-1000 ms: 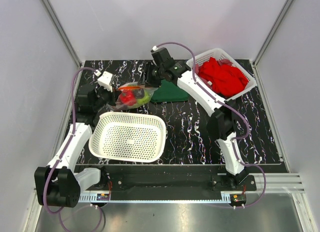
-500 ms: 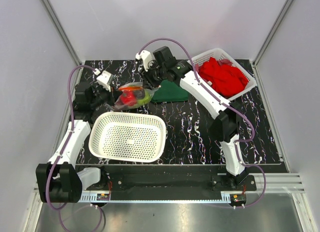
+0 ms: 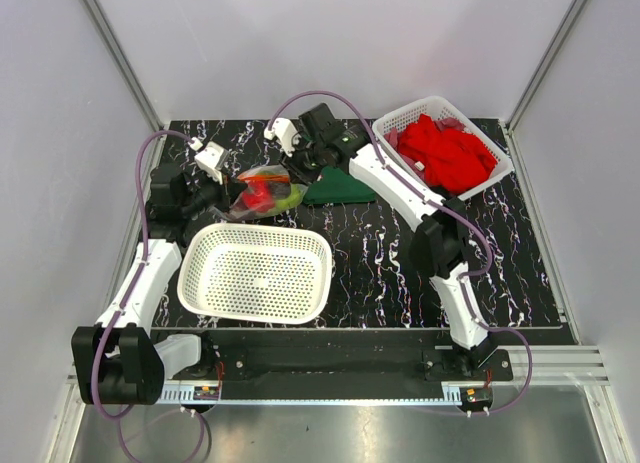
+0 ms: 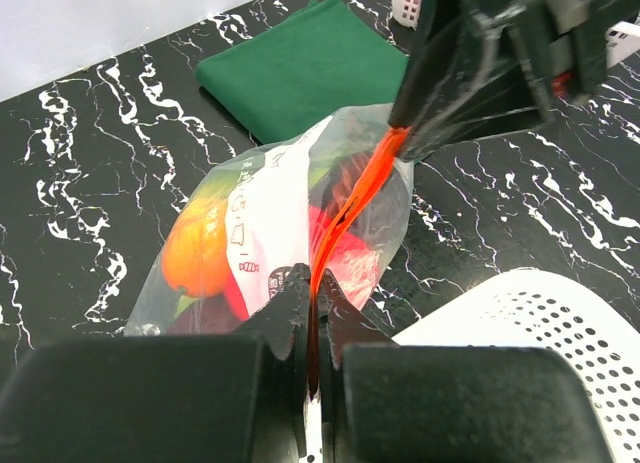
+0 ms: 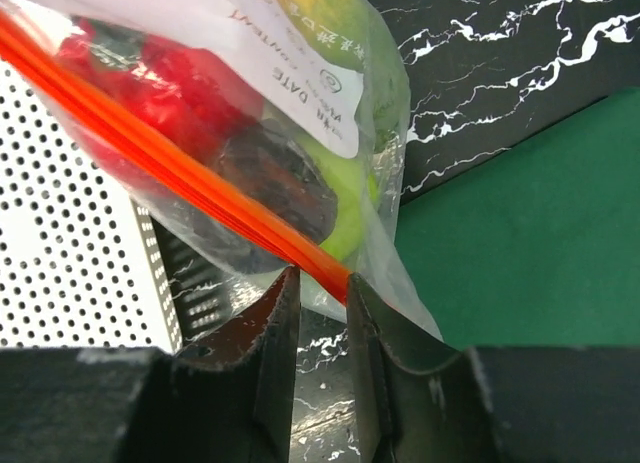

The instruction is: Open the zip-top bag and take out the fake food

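The zip-top bag [image 3: 265,193] lies on the black marbled table, its red-orange zip strip [image 4: 355,198] pulled up taut. My left gripper [image 4: 316,293] is shut on the near end of the strip. My right gripper [image 5: 323,283] is at the far end; its jaws stand slightly apart, with the strip's end [image 5: 330,273] between the tips. It also shows in the left wrist view [image 4: 405,143]. Inside the bag I see fake food: a red pepper [image 5: 130,93], a green apple [image 5: 345,198], a dark piece [image 5: 275,183] and an orange mango [image 4: 195,248].
A white perforated basket [image 3: 257,273] stands just in front of the bag. A folded green cloth [image 3: 340,186] lies right of the bag, under the right arm. A white basket [image 3: 430,103] holding red cloths [image 3: 445,153] stands at the back right.
My right arm has turned its wrist at the bag's far end. My left gripper has kept hold of the strip and stayed in place.
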